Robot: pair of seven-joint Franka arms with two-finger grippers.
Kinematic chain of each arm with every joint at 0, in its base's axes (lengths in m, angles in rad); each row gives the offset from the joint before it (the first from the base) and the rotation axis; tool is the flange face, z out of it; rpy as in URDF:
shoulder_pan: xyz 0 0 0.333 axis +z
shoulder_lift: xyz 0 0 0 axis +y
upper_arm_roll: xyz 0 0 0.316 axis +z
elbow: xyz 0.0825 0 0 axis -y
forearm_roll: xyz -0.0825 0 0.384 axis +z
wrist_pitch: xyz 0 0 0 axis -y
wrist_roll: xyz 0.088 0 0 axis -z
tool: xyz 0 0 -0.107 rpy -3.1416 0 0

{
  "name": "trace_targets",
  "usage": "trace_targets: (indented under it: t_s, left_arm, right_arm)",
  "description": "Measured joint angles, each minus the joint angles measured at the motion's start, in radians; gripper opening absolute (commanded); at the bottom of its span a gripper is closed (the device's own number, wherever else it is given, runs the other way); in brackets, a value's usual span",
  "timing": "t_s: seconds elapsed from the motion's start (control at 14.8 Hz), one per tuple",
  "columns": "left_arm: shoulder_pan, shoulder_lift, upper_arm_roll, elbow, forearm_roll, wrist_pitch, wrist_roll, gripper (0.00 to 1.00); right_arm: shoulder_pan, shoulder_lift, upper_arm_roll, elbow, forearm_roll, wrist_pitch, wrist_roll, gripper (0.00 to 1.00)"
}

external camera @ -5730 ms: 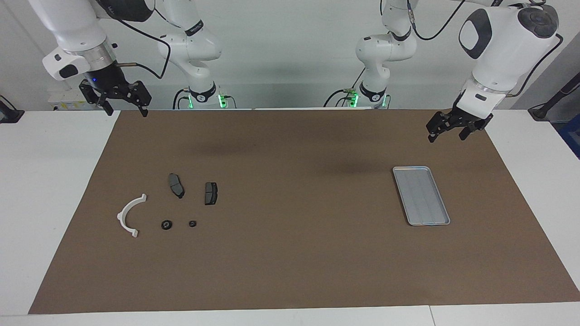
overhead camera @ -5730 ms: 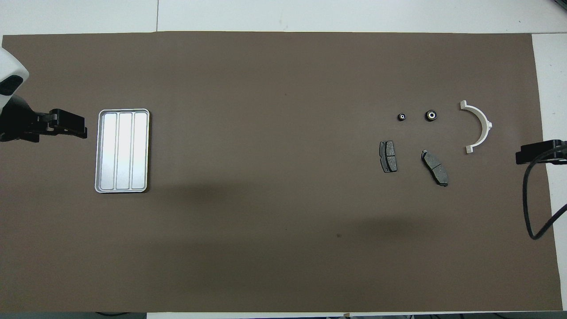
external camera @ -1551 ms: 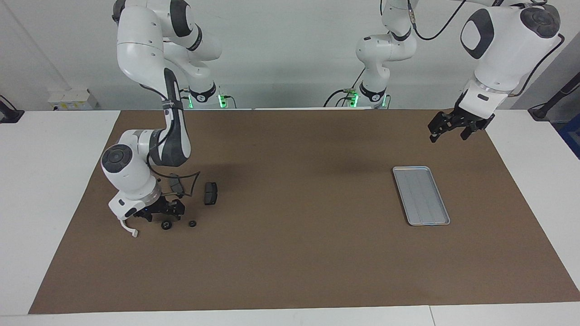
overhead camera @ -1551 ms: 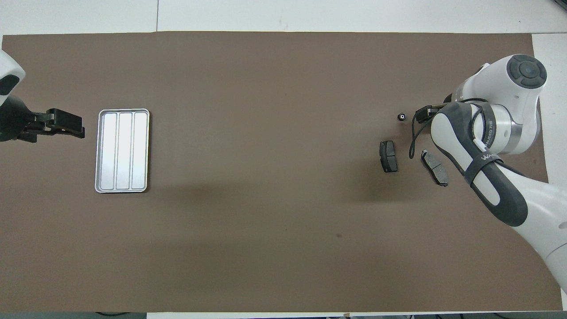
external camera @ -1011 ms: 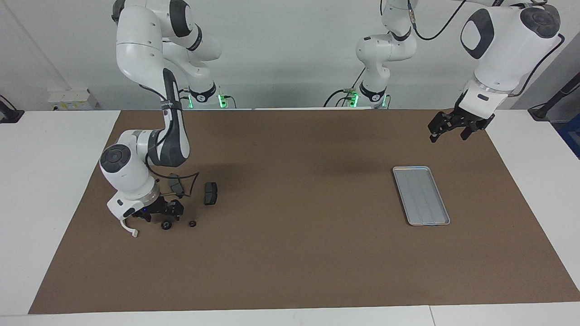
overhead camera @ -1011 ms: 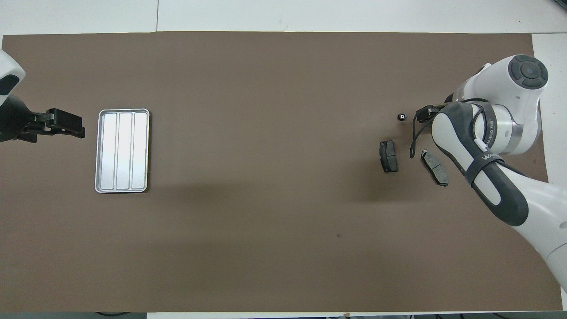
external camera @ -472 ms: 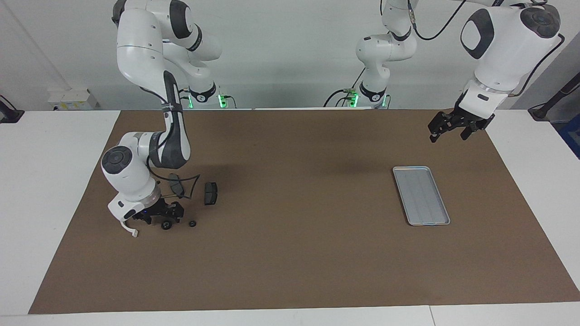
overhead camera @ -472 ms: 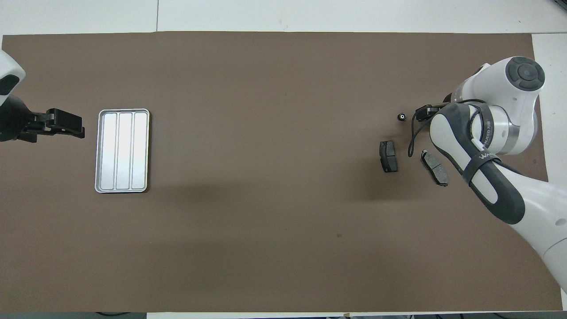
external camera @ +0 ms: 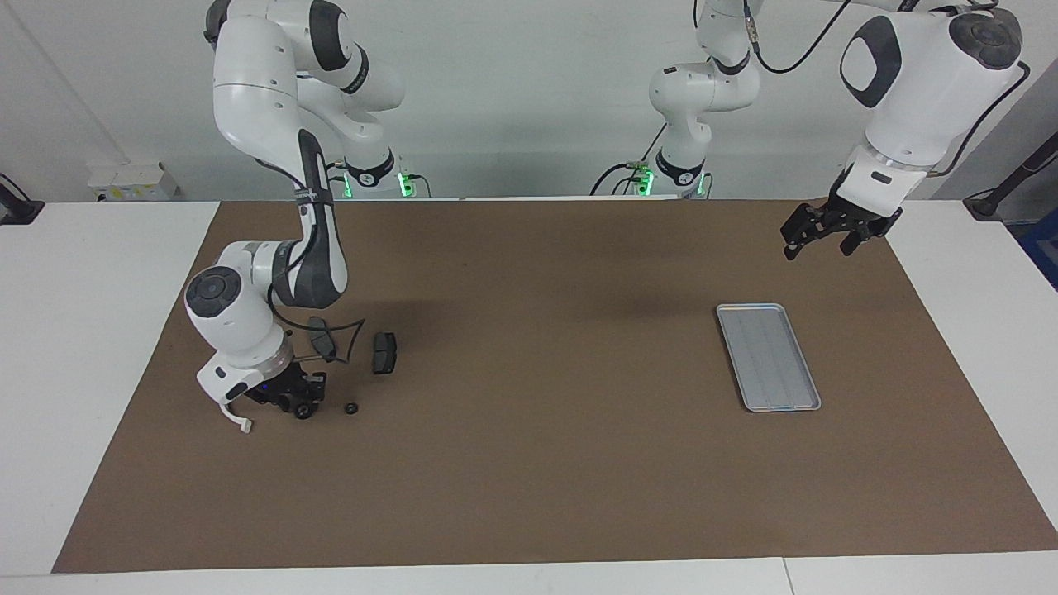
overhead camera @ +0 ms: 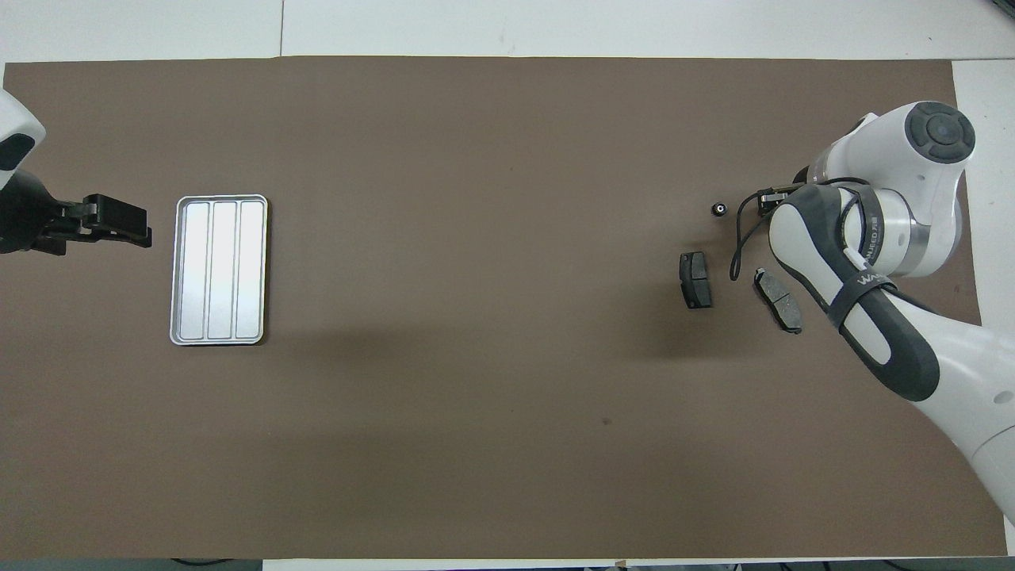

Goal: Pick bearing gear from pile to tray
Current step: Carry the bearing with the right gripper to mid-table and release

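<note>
At the pile: right gripper (external camera: 301, 405) is sitting low on the mat, fingers narrowing around the bearing gear (external camera: 304, 411).
Over the mat edge: left gripper (external camera: 831, 234) is waiting near the tray (external camera: 768, 356), fingers wide, tray lying empty.

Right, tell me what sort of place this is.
Most likely a robotics lab test bench: two white arms mounted at a white table, a brown mat as the work surface, and loose brake pads plus a metal tray set out.
</note>
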Motion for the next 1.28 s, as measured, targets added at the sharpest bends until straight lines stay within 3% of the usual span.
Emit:
trace_targets:
  t_s: [0.54,0.88,1.28]
  left_arm:
    - [0.000,0.000,0.000,0.000,0.000,0.000,0.000,1.00]
    - [0.000,0.000,0.000,0.000,0.000,0.000,0.000,1.00]
    - [0.000,0.000,0.000,0.000,0.000,0.000,0.000,1.00]
  right_arm:
    - [0.002,-0.009,0.001,0.024,0.000,-0.017,0.000,0.00]
    - [0.027,-0.083,0.009,0.153,0.010,-0.202,0.027,0.00]
    - [0.248,-0.164,0.024,0.199,0.010,-0.381,0.432,0.00]
